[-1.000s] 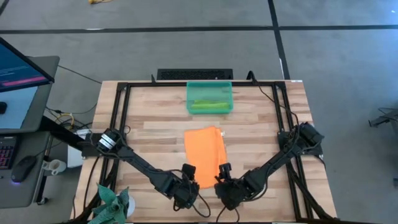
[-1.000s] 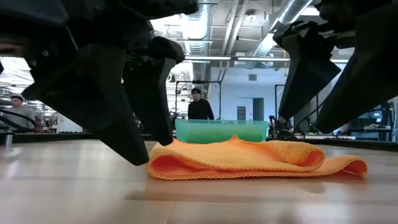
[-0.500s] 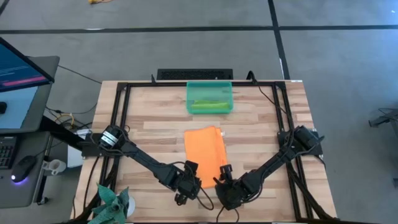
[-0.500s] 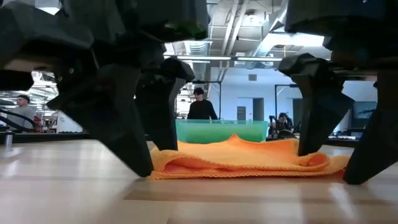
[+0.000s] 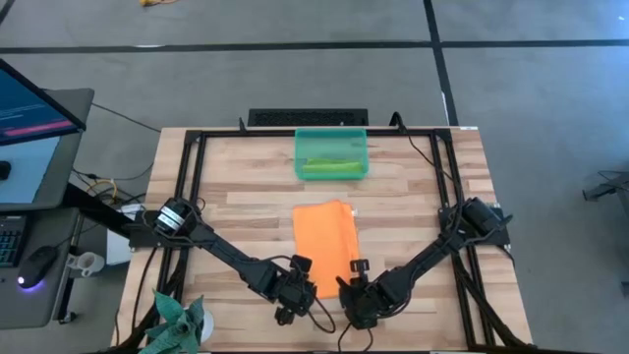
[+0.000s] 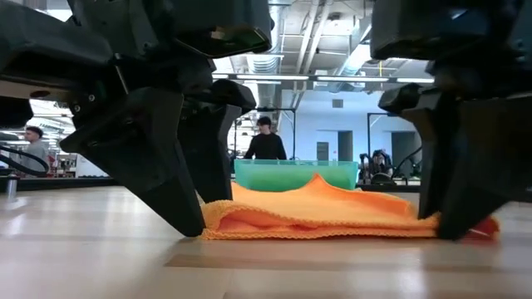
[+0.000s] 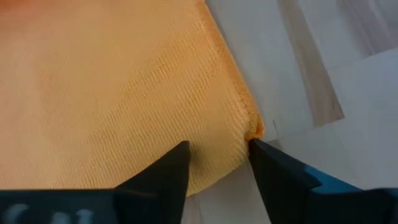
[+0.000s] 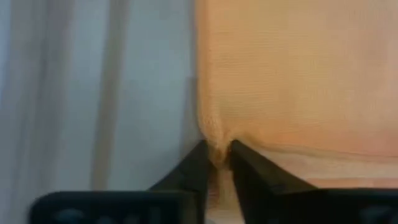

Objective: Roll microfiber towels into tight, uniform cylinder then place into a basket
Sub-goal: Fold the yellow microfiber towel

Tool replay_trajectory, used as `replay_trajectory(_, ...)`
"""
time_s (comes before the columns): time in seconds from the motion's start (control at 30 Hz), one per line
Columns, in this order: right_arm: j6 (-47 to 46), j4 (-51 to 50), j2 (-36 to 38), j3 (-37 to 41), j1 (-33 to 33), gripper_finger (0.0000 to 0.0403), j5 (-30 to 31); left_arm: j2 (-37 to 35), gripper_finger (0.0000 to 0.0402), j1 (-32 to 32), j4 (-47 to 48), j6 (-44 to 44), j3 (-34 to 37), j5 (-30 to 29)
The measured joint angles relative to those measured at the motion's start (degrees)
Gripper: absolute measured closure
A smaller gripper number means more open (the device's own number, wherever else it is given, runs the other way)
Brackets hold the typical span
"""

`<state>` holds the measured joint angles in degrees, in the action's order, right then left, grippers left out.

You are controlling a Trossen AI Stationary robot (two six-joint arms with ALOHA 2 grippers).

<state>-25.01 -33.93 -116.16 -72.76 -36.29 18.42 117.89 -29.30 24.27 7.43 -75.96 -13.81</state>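
The orange towel (image 5: pixel 324 236) lies folded on the wooden table, its near edge (image 6: pixel 316 228) showing several layers. The teal basket (image 5: pixel 298 157) stands beyond it at the table's far side, with the rolled lime green towel (image 5: pixel 329 167) lying inside. My left gripper (image 5: pixel 298 278) is down at the orange towel's near left corner, open, with the corner between its fingers. My right gripper (image 5: pixel 352 278) is down at the near right corner and closing on it. My left gripper comes from above, slanting from the near side. One fingertip (image 7: pixel 180 155) rests on top of the cloth; the other (image 7: pixel 258 149) stands at the corner's edge (image 7: pixel 254 129). The cloth between them lies flat on the table, not gathered. My right gripper has the towel's near right corner (image 8: pixel 216 140) between its two fingers, from above and slanting from the near side. The cloth puckers into a small ridge at the fingertips. The towel still lies on the table; how many layers are between the fingers I cannot tell.
A black frame (image 5: pixel 187 197) runs around the table top. A dark green spiky plant (image 5: pixel 177 323) stands at the near left corner. A monitor and desk (image 5: pixel 29 128) are left of the table. People (image 6: pixel 266 143) show in the room beyond the far edge.
Both grippers have come down onto the table at the orange towel's near corners, closing in on it from either side. My right gripper is closing on the near right corner. The towel's near edge has been pressed lower and flatter; the rest has stayed in place.
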Motion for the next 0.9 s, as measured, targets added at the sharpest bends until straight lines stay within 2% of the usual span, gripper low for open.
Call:
replay_trajectory(0.1,-0.01,-0.20,-0.07,0.10,0.39,0.0370,1.32,0.07,0.0277,-0.06,-0.09,-0.27,0.00,0.18)
replay_trajectory(0.17,-0.01,-0.33,-0.09,0.14,0.47,0.0390,2.20,0.10,0.0301,-0.07,-0.12,-0.30,0.00,0.49)
replay_trajectory(0.37,-0.01,-0.27,-0.12,0.18,-0.37,0.0378,2.41,0.26,0.0362,-0.07,-0.62,-0.34,-0.21,0.38)
replay_trajectory(0.5,0.03,-1.44,-0.19,-1.23,-1.43,0.0394,1.41,0.48,0.0393,-0.44,-0.38,-0.36,-0.95,-0.50)
replay_trajectory(0.9,0.02,-5.31,-0.26,-8.15,-5.65,0.0397,0.84,-0.15,0.0394,-2.90,2.40,0.60,-3.11,-0.57)
